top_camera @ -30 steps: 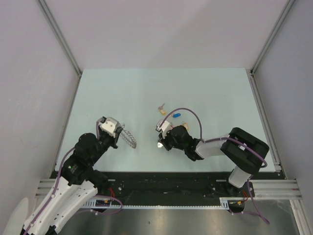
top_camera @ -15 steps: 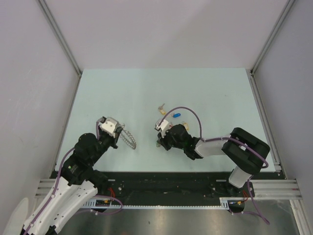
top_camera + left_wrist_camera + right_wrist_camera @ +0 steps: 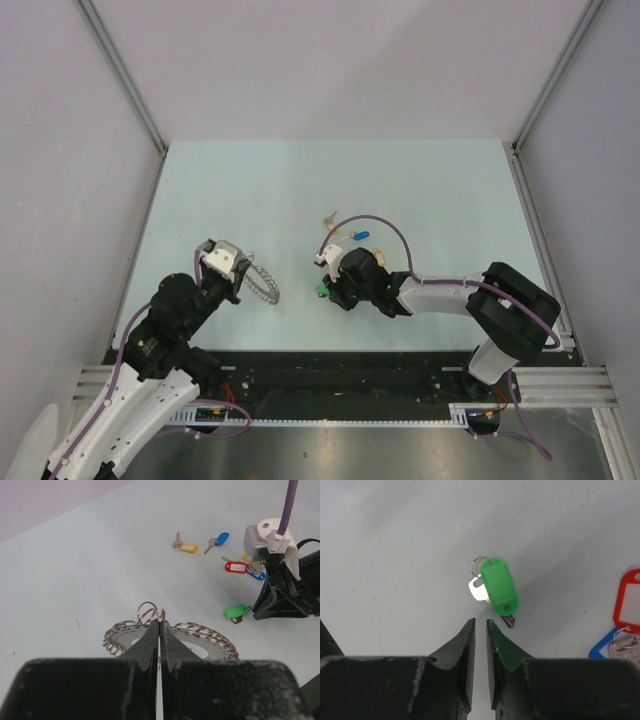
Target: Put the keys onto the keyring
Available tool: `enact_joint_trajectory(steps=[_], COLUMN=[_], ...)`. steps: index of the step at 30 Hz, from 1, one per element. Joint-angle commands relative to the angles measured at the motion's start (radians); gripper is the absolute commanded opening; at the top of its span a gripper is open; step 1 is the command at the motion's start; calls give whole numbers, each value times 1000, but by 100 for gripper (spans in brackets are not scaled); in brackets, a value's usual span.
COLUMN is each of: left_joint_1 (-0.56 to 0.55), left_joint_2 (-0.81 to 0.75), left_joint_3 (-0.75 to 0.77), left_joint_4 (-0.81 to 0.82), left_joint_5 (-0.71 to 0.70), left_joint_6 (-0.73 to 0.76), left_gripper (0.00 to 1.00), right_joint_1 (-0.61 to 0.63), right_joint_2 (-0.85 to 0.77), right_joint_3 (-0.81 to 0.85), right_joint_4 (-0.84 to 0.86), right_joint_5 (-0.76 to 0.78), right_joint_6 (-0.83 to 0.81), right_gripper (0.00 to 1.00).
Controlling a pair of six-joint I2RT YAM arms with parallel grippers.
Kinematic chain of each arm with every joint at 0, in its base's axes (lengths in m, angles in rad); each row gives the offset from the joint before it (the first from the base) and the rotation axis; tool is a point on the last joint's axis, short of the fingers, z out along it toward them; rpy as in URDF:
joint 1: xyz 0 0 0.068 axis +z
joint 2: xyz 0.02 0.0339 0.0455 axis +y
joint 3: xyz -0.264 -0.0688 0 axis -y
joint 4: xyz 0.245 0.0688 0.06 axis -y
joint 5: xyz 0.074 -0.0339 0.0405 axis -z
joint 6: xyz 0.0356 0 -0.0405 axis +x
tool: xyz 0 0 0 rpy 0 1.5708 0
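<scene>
Pale table (image 3: 300,180) — left end effector (image 3: 160,624) pinches the keyring (image 3: 202,630); right end effector (image 3: 480,623), barely parted, empty — green-tagged key (image 3: 499,586) just ahead.

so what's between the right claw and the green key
nothing, just a thin strip of bare table between the right claw and the green key, clearest in the right wrist view

Left hand (image 3: 160,626) pinches the keyring (image 3: 199,629), jaws closed; right hand (image 3: 480,625), right of the keyring, angled down, jaws slightly parted, empty.
</scene>
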Motion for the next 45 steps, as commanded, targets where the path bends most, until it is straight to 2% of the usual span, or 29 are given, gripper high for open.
enact_joint_trajectory(steps=[1,7,10,13,17,27,36,45], left_joint_1=[3,3,3,3,3,3,3,3], left_joint_2=[-21,-43,-55,-69,-81,-90,-101,-103], left_joint_3=[4,2,1,1,-1,2,1,1], left_joint_4=[58,61,61,62,62,59,62,61], left_joint_5=[14,-10,-25,-44,-64,-64,-50,-44], left_joint_6=[-10,-16,-19,-22,-25,-30,-28,-28], left_gripper=[1,1,1,1,1,1,1,1], right_joint_1=[-7,4,32,64,90,154,160,160], right_joint_2=[-42,44,131,209,308,506,556,578], right_joint_3=[120,324,493,574,709,953,992,1000], right_joint_4=[-149,-414,-551,-657,-755,-967,-1009,-992], right_joint_5=[-9,46,136,192,244,431,513,484], right_joint_6=[21,99,142,178,210,239,255,253], right_gripper=[24,43,46,48,46,35,32,31])
